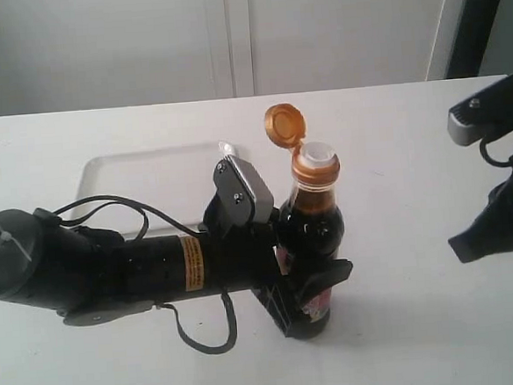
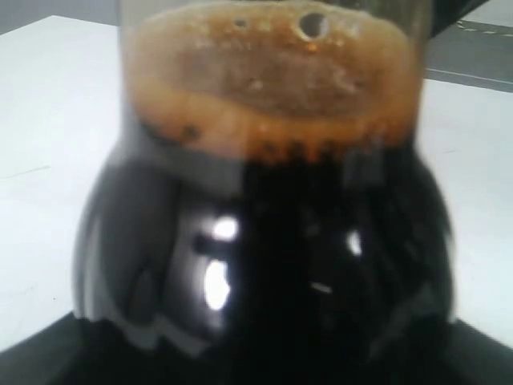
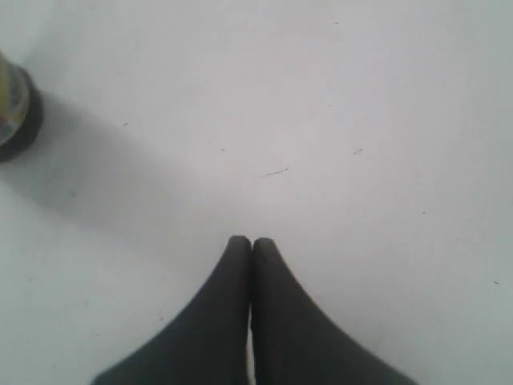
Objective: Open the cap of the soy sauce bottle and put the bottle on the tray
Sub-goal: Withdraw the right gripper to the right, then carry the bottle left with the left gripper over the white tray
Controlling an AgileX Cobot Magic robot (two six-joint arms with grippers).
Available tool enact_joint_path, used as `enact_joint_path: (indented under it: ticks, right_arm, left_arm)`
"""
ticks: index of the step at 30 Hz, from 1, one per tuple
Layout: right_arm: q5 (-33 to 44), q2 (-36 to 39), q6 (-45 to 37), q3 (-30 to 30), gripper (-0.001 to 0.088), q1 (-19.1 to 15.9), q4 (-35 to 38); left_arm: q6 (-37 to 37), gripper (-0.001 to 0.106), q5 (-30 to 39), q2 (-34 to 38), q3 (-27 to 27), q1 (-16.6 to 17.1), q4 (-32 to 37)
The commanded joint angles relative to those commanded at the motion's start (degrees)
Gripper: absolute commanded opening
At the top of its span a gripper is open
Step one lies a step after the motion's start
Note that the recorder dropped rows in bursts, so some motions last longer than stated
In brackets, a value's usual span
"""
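Observation:
The soy sauce bottle (image 1: 316, 228) stands upright on the white table, dark liquid inside, its label mostly hidden by my left gripper (image 1: 303, 286), which is shut around its body. Its orange-gold cap (image 1: 284, 124) is flipped up on its hinge, and the white spout (image 1: 319, 155) shows. In the left wrist view the bottle (image 2: 264, 241) fills the picture, with brown foam at the neck. The white tray (image 1: 146, 187) lies behind my left arm, apart from the bottle. My right gripper (image 3: 252, 243) is shut on nothing over bare table, to the right of the bottle's base (image 3: 14, 108).
A white wall panel runs behind the table's far edge. My left arm's black body and cable (image 1: 205, 333) lie across the table in front of the tray. My right arm (image 1: 502, 175) hangs at the right edge.

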Motion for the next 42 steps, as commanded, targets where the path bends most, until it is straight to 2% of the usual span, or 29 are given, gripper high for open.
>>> enact_joint_path:
  ticks: [5,15,17,22,29,39,42]
  right_arm:
    - [-4.28,2.71,2.16,0.0,0.0,-2.25,1.19]
    - [-6.69,3.65,2.16,0.0,0.0,-2.22,2.62]
    - [-6.69,3.65,2.16,0.0,0.0,-2.22,2.62]
    - [-7.41,3.65,2.16,0.0,0.0,-2.22,2.62]
    - [-8.43,3.65,2.16,0.0,0.0,-2.22,2.17]
    - [-9.52,3.65,2.16,0.0,0.0,-2.22,2.6]
    - [-9.79,3.65,2.16,0.0,0.0,-2.22,2.6]
  left_arm:
    - [0.0,0.0,2.03,-3.02,0.0,0.0,-0.33]
    - [0.0,0.0,4.93,-8.74,-0.11,0.0,-6.61]
    - [0.5,0.0,6.62,-9.69,-0.11,0.0,-9.22]
    - [7.48,0.0,9.71,-11.5,-0.11,0.45,-18.36]
    - [12.6,0.0,7.27,-12.15,-0.11,3.56,-26.78]
    - [18.63,0.0,7.15,-12.15,-0.11,11.06,-28.76]
    - [20.28,0.0,7.13,-12.15,-0.11,12.72,-31.38]
